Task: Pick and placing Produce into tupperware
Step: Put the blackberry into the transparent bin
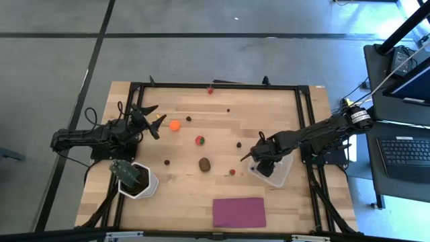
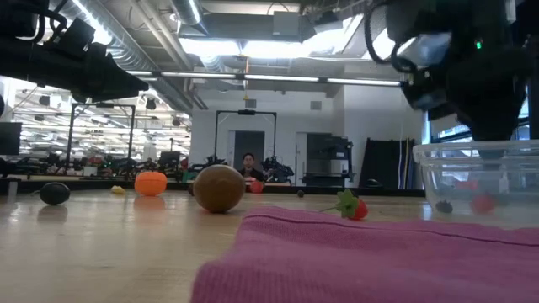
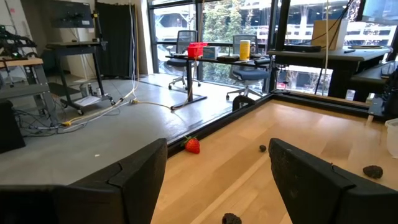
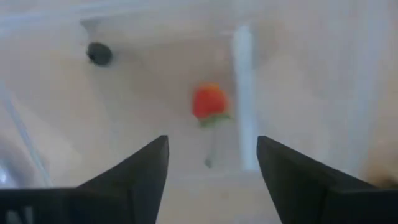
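Note:
The tupperware (image 1: 277,176) is a clear tub on the table's right side. My right gripper (image 4: 211,174) hangs open over it, pointing down. A small red piece (image 4: 209,102) and a dark berry (image 4: 99,53) lie on the tub's floor. My left gripper (image 1: 155,122) hovers open at the table's left, beside the yellow bit (image 1: 160,118) and the orange ball (image 1: 175,125). Lying on the wood are the red-and-green piece (image 1: 199,140), the brown oval (image 1: 204,164), dark berries (image 1: 238,144) and small red pieces (image 1: 232,172).
A green plant in a white pot (image 1: 138,180) stands at the near left, close under my left arm. A flat magenta rectangle (image 1: 239,212) lies at the near edge. A black frame (image 1: 222,85) borders the table. One red piece (image 1: 210,90) sits by the far rail.

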### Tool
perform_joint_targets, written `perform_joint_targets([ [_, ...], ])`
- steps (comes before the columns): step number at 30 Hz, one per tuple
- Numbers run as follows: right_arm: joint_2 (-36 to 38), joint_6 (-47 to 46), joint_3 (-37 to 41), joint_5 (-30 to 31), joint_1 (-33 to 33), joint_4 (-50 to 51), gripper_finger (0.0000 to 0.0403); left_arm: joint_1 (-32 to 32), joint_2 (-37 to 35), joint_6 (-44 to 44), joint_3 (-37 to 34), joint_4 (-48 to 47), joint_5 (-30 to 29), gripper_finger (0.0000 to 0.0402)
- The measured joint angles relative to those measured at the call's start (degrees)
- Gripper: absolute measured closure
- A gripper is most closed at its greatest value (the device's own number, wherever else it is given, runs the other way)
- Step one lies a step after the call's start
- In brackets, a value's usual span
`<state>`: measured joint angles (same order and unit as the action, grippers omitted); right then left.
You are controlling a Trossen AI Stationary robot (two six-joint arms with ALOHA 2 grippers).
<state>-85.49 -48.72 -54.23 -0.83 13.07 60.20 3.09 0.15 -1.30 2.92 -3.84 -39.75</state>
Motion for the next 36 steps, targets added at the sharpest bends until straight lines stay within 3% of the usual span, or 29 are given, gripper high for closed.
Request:
perform_joint_targets([
  [3,0.04,3.14,-6.39,4.18,-1.61,8.08,0.0148,0.01,0.00,0.00,0.00,0.00,0.00,0.0127],
  [6,0.04,10.68,-12.54,7.84,-3.58,10.06,0.0147,0.02,-0.01,0.00,0.00,0.00,0.00,0.0127],
  [10,0.09,22.26,-18.02,13.27,-5.84,2.92,0.0147,0.00,-0.01,0.00,0.00,0.00,0.00,0.0127],
  [14,0.11,26.39,-18.82,14.24,-9.52,-7.25,0.0148,0.00,-0.01,-0.01,0.00,0.00,0.00,0.0127],
  [19,-0.70,26.25,-15.19,11.87,-14.38,-17.09,0.0162,0.01,0.00,-0.01,0.00,0.00,0.00,0.0127],
  [28,-10.88,23.41,-14.65,6.65,-15.08,-18.64,0.0179,0.00,-0.01,-0.09,0.00,0.00,0.00,0.0127],
  [36,-17.83,18.87,-14.63,6.16,-14.74,-18.75,0.0174,0.01,0.00,-0.13,0.00,0.00,0.00,0.0127],
])
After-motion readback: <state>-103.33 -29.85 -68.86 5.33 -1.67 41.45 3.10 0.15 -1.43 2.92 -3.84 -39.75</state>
